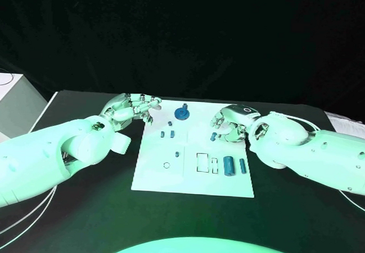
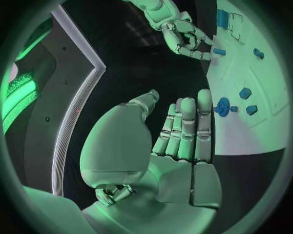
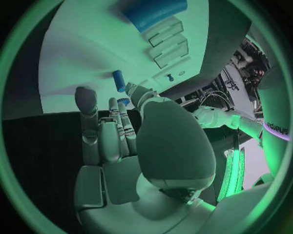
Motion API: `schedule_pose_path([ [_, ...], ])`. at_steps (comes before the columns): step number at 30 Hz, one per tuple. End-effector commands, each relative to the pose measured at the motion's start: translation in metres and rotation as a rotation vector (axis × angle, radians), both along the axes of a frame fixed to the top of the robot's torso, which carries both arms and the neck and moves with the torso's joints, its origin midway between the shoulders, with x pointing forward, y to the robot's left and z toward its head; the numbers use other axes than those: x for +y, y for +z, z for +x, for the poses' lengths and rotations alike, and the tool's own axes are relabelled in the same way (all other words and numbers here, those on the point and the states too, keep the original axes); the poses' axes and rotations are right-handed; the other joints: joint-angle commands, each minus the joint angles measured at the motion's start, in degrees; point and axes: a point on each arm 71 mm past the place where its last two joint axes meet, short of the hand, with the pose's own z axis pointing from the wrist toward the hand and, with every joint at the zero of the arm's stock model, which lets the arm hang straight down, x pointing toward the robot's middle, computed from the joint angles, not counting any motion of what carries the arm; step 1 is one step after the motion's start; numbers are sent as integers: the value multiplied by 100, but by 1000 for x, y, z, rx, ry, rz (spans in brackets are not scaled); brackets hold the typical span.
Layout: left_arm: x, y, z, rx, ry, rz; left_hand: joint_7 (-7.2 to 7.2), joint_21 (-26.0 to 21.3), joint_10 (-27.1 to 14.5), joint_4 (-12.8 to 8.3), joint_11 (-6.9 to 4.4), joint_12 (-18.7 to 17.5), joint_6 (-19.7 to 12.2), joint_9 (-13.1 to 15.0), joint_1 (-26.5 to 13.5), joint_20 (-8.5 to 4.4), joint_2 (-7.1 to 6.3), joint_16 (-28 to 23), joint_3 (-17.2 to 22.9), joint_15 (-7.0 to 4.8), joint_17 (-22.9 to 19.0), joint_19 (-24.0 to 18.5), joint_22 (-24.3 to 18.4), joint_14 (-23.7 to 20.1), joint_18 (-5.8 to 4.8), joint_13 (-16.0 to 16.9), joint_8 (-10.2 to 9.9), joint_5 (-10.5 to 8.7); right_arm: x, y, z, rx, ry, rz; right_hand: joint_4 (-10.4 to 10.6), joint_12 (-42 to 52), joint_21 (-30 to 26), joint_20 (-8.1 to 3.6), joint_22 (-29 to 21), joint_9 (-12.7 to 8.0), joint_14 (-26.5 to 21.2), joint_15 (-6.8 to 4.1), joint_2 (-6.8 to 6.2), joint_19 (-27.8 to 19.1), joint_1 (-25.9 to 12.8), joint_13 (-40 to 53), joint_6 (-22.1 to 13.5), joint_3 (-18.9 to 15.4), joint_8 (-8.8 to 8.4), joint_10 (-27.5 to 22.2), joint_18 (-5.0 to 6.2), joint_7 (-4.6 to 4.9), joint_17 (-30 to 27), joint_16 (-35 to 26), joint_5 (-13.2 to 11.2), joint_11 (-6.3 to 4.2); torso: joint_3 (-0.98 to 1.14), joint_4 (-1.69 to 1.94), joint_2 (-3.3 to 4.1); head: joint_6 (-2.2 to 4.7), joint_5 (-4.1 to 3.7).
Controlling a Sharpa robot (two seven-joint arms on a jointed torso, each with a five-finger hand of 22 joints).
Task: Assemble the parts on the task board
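Hovering empty and spread, left hand (image 1: pixel 135 108) — right hand (image 1: pixel 230 124) grip unclear over task board (image 1: pixel 192 180)

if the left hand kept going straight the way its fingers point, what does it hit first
Probably the right hand: the left hand has its fingers aimed towards it in the left wrist view. Height above the board is unclear.

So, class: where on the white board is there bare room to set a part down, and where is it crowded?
Free: the task board along its near edge, below the outlined slots. Crowded: the far end, around the blue gear, between the left robot hand and right robot hand.
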Motion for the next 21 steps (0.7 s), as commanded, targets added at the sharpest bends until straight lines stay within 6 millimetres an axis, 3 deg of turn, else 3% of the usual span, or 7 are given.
schedule_pose_path([
  [1, -2, 1, -1, -7, -11, -15, -11, -21, -40, -12, -14, 21, -24, 5, 70, 1, -1, -22, -34, 7, -9, -45, -8, -52, 85, 5, 30, 23, 2, -7, -1, 25, 11, -42, 16, 36, 23, 1, 12, -1, 132, -19, 11, 37, 42, 6, 57, 25, 15, 63, -70, 11, 7, 32, -23, 3, -6, 10, 5, -22, 12],
  [5, -1, 2, -1, -7, -10, -15, -12, -23, -44, -10, -14, 25, -18, 7, 76, 2, 2, -22, -36, 7, -11, -47, -9, -53, 85, 5, 37, 23, 5, -12, -1, 39, 16, -49, 26, 46, 23, -3, 17, 2, 132, -23, 10, 42, 42, 5, 83, 50, 27, 89, -71, 19, 8, 35, -18, 0, 5, -6, 1, -37, 25],
  [21, 0, 2, -1, -6, -9, -13, -12, -23, -44, -10, -14, 25, -18, 7, 76, 2, 2, -22, -36, 7, -11, -47, -9, -53, 85, 5, 37, 23, 6, -16, 2, 7, -1, -62, 82, 55, 29, -16, 63, 40, 129, -29, 17, 64, 45, -4, 331, 336, 143, 231, -79, 26, 26, 62, 81, -3, 6, -5, 1, -37, 20],
])
